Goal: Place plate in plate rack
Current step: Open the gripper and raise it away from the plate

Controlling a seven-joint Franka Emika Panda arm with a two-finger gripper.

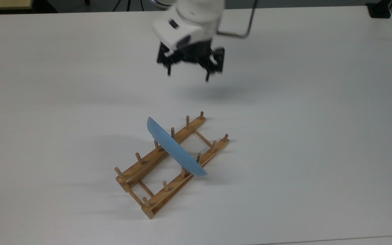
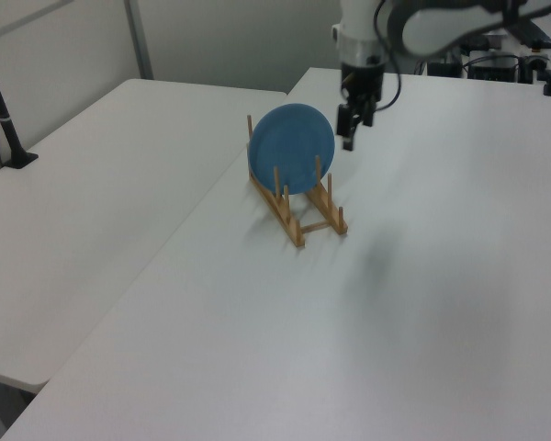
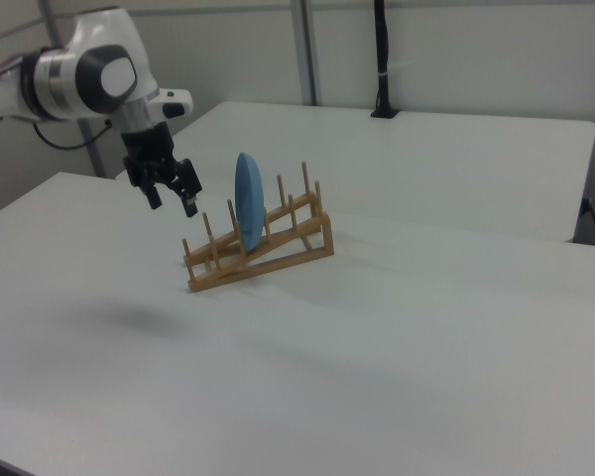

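Top view showed my gripper (image 1: 189, 73) hanging above the bench (image 1: 318, 136) with its fingers spread and nothing between them. Going left to right in the top view, the bench lay bare on the left, then, below my gripper and well apart from it, came the plate rack (image 1: 172, 163), lying slantwise, and bare bench again on the right.

The plate (image 1: 175, 149) stood on edge across both rails, near the rack's middle, between upright pegs. I judged that the pegs on either face were what kept it upright, since nothing else touched it; it leaned a little, resting against them. The job looked done to me.

Left view put my gripper (image 2: 354, 124) just past the plate's (image 2: 291, 147) right rim and a little higher, with the rack (image 2: 298, 207) below and to the left. Right view had my gripper (image 3: 169, 193) left of the plate (image 3: 248, 201) and rack (image 3: 263, 253), clear of the nearest pegs.

Room was plentiful: open bench on every side of me, the far edge beyond my wrist. Only the plate's top rim and the peg tips seemed worth keeping away from.
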